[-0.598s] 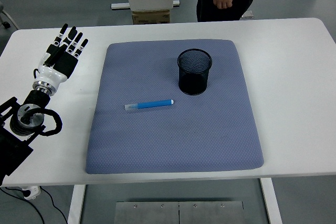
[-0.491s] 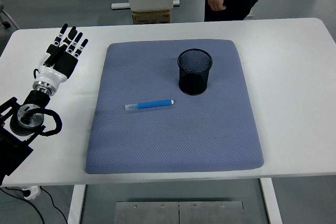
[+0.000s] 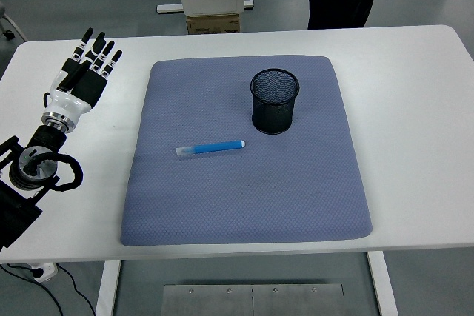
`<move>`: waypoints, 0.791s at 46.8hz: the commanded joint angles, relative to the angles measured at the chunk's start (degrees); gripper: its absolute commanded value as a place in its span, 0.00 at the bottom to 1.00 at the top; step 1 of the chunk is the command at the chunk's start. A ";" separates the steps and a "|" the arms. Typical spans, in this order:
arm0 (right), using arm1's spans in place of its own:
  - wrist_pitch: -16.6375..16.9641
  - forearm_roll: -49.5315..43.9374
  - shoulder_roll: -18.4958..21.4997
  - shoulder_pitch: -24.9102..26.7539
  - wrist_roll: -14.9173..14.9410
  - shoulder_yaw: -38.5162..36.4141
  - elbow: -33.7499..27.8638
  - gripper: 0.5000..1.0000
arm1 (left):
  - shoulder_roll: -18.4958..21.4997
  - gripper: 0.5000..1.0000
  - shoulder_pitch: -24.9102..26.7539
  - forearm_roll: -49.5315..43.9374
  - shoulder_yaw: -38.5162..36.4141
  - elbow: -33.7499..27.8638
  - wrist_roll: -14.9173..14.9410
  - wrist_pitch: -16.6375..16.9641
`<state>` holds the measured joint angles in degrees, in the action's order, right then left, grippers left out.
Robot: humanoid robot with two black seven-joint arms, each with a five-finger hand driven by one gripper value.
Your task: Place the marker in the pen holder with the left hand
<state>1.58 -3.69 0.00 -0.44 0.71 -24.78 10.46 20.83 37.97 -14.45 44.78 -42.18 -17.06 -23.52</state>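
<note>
Blue-grey mat [image 3: 296,205] carries an upright pen holder [image 3: 275,101], marker [image 3: 211,147] lying outside; left robot hand [image 3: 87,72] spread, empty.

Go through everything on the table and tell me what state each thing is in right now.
marker: lying flat on the mat, capped, untouched
pen holder: upright, looks empty
mat: spread flat on the table
left hand: open, fingers extended, holding nothing, over the table's left side
table: bears the mat
</note>
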 commanded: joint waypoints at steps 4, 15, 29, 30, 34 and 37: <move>0.00 0.00 0.00 0.00 -0.01 0.00 0.00 1.00 | -0.79 1.00 0.09 -1.02 0.39 0.17 0.09 0.14; 0.00 0.00 0.00 0.00 -0.01 0.00 0.00 1.00 | -2.11 1.00 0.09 -0.84 0.13 0.00 0.09 0.49; 0.00 0.00 0.00 0.00 -0.01 0.00 0.00 1.00 | 0.35 1.00 0.79 -0.58 -0.22 0.00 0.27 1.02; 0.00 0.00 0.00 0.00 -0.01 0.00 0.00 1.00 | 1.48 1.00 1.75 -0.40 -1.18 0.00 0.70 3.63; 0.00 0.00 0.00 0.00 -0.01 0.00 0.00 1.00 | 2.28 1.00 5.09 0.21 -6.36 -0.09 0.88 5.85; 0.00 0.00 0.00 0.00 -0.01 0.00 0.00 1.00 | 3.16 1.00 7.64 0.21 -11.90 -0.18 0.88 7.34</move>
<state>1.59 -3.69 0.01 -0.46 0.68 -24.78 10.48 23.21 43.48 -14.28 37.56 -42.28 -16.17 -17.49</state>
